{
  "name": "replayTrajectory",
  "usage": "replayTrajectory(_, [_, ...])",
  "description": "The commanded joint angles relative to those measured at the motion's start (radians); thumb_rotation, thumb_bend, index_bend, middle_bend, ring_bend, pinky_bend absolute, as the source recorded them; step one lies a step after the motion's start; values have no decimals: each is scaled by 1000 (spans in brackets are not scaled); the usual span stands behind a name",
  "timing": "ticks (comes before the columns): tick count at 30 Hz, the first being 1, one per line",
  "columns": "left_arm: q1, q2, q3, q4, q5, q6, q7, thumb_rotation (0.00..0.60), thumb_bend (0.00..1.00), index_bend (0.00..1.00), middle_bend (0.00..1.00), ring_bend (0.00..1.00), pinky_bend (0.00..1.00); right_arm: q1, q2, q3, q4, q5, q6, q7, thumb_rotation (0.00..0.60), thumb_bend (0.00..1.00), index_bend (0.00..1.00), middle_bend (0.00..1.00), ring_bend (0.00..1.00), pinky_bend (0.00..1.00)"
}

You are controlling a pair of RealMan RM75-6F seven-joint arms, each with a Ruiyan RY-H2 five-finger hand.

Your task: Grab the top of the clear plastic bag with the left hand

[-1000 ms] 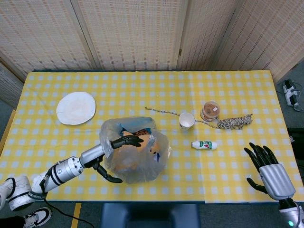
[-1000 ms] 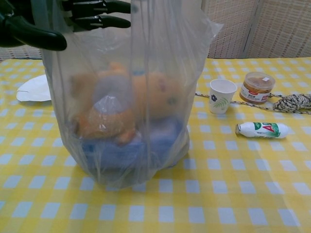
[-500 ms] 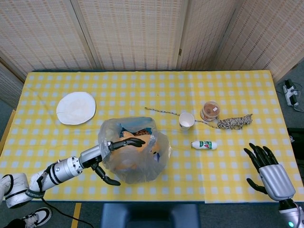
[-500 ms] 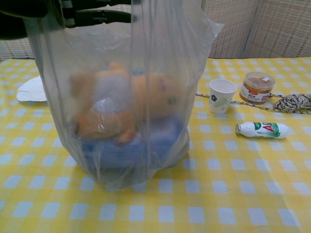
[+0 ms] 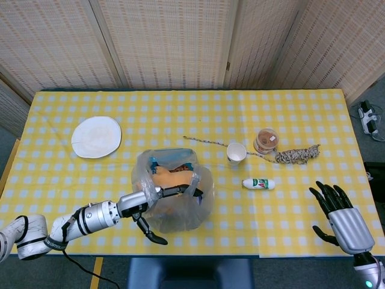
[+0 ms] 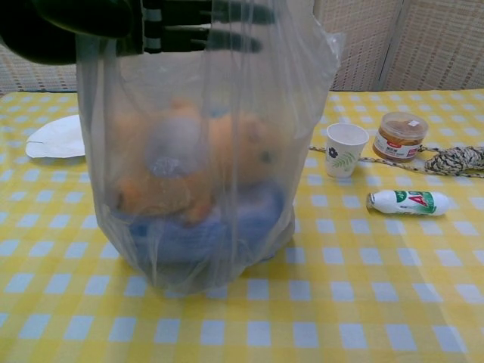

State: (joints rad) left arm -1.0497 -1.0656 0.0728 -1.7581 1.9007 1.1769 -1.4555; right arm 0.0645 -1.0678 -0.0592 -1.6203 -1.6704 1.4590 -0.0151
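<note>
Clear plastic bag (image 6: 204,151) is behind the left hand's (image 5: 157,201) spread thumb in chest view.

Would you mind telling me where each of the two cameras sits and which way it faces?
Head view: high above the near table edge, looking down on the yellow checked table; shows the left hand at the clear plastic bag and the right hand.
Chest view: low at the near edge, facing across the table; shows only the left hand at the bag's top.
Shared: bag, left hand, paper cup, white bottle, plate.
</note>
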Motion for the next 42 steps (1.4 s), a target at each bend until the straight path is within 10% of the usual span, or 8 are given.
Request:
replayTrajectory(1, [-23,4,-11,-15,-7,-22,-7,600,110,146,110,0,0,1,0,-1,0,-1,-2,-1,600,275,0,0,0,0])
replayTrajectory(25, [-129,-36,-32,-25,-40,-40,-309,600,114,109,102,0,27,7,15,-5,-2,-2,-11,32,600,276,0,0,0,0])
replayTrajectory(42, [-154,-61,-27,-48,-76,-27,-437,600,112,141,99,31,244,3,19,-6,2,-3,-2,41,600,274,0,0,0,0])
